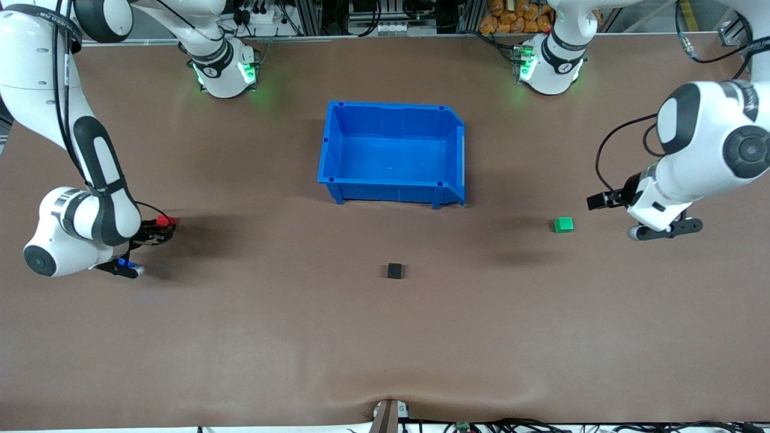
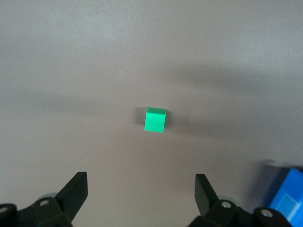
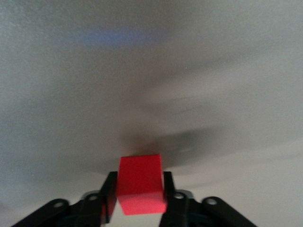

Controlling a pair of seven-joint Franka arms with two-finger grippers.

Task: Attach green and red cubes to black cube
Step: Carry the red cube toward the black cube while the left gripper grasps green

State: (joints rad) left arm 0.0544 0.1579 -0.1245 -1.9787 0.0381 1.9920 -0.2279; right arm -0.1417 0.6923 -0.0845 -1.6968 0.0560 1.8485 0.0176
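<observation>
The right gripper (image 1: 161, 228) hangs over the brown bench (image 1: 271, 337) at the right arm's end, its two black fingers (image 3: 108, 198) pressed against opposite faces of the red cube (image 1: 166, 222); the right wrist view shows that cube (image 3: 141, 184) pinched squarely between them, still resting on the surface. The left gripper (image 1: 601, 201) is up over the bench at the left arm's end, just beside the green cube (image 1: 563, 225) and not touching it. In the left wrist view its fingers (image 2: 75, 189) stand spread wide with nothing between them, and the green cube (image 2: 155, 120) lies flat on the bench, apart from both fingertips. The black cube (image 1: 394, 270) sits alone on the bench, near the middle, nearer to the front camera than the blue bin (image 1: 394, 153) and well apart from both coloured cubes. The green cube rests toward the left arm's end, a little farther from the front camera than the black cube. The blue bin stands upright with nothing visible inside it, and a corner of it (image 2: 286, 198) shows at the edge of the left wrist view. None of the three cubes touches another.
</observation>
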